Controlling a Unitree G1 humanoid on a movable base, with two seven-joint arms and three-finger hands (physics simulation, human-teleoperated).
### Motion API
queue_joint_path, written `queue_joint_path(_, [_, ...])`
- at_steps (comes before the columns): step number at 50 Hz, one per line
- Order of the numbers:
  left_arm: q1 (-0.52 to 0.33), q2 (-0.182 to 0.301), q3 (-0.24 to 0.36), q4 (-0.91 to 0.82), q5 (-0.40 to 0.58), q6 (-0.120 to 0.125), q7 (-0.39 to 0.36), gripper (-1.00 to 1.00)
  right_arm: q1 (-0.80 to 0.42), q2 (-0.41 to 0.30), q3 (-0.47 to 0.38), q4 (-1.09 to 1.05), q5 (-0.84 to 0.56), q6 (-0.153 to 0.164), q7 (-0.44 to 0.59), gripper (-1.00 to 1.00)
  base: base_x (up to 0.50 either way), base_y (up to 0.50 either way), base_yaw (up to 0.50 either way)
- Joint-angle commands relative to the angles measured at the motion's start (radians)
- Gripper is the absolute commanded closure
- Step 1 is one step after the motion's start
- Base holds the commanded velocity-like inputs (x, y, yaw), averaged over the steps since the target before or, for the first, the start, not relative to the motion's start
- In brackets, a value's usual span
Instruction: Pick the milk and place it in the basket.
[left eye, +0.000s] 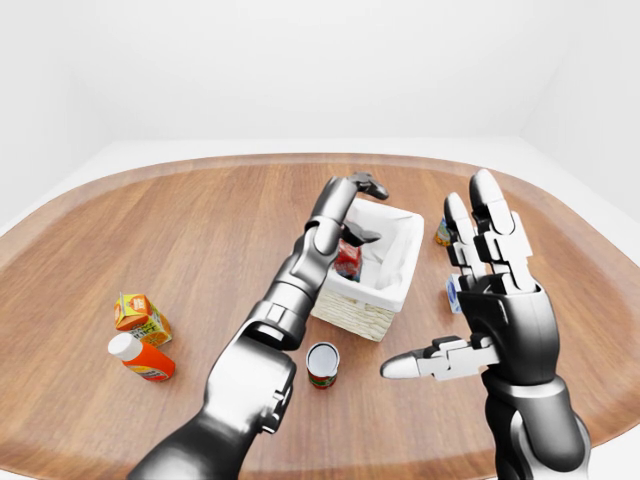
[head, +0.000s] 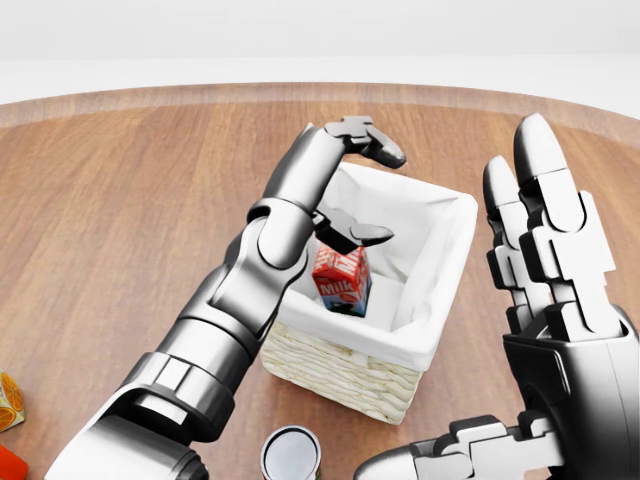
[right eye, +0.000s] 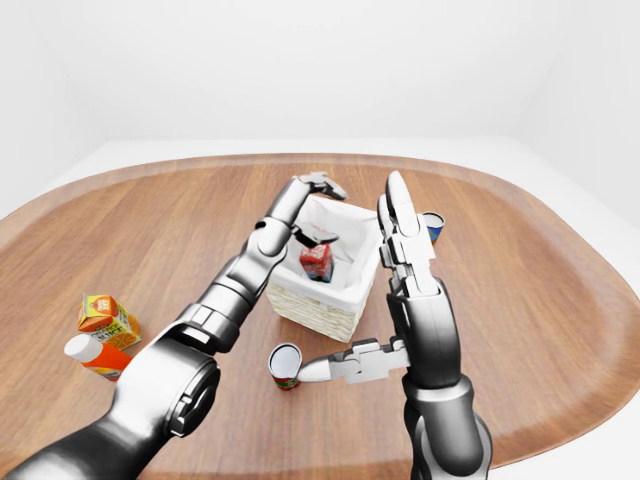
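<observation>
Inside the basket, near the middle of the head view, your milk carton sits tilted against the white liner, its red face and lettering toward the camera. It looks to be below the rim and clear of your fingers; whether it is resting on the bottom or leaning on the left wall I cannot tell.

Your left hand hangs just above the carton with its fingers spread wide, the upper ones over the top rim of the basket and the thumb a little above the carton's top. Nothing is gripped. Judged on this, the placing is done in substance: the milk is in the basket and released. What is left, as I read it, is drawing the left arm up and out without catching the liner or tipping the carton.

Your right hand stands at the right of the head view, fingers straight and apart, thumb out to the left, holding nothing and beside the basket rather than touching it.

Contents of the basket: the milk only, as far as shows.

On the counter, a can stands just below the basket in the left-eye view. An orange carton and a white-capped bottle lie close together at lower left.
</observation>
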Motion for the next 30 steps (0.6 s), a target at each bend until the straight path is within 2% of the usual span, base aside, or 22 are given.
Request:
queue_joint_path(1, [-0.058,0.013,0.038,-0.035,-0.129,0.000,0.114,-1.00,-0.005,0.000,0.000,0.000,-0.001,0.004,0.001,-1.00,0.00,0.00,0.00])
queue_joint_path(7, [-0.064,0.025,0.038,-0.047,-0.178,0.000,0.126,-1.00,-0.007,0.000,-0.004,-0.001,0.000,0.007,0.001,-1.00,0.00,0.00,0.00])
queue_joint_path(20, [-0.051,0.027,0.034,-0.080,-0.199,0.000,0.129,-1.00,-0.001,0.000,-0.001,0.010,-0.003,-0.008,0.001,-1.00,0.00,0.00,0.00])
queue_joint_path(24, [-0.024,0.028,0.033,-0.181,-0.217,0.000,0.118,-1.00,-0.004,0.001,-0.009,0.009,0.005,-0.004,0.002,-1.00,0.00,0.00,0.00])
queue_joint_path(29, [0.036,0.035,0.035,-0.389,-0.265,0.000,0.087,-1.00,0.002,0.002,-0.005,0.018,0.002,-0.018,0.001,-1.00,0.00,0.00,0.00])
queue_joint_path(30, [0.049,0.035,0.042,-0.437,-0.287,0.020,0.082,-1.00,0.000,0.002,0.000,0.028,-0.002,-0.023,-0.001,-1.00,0.00,0.00,0.00])
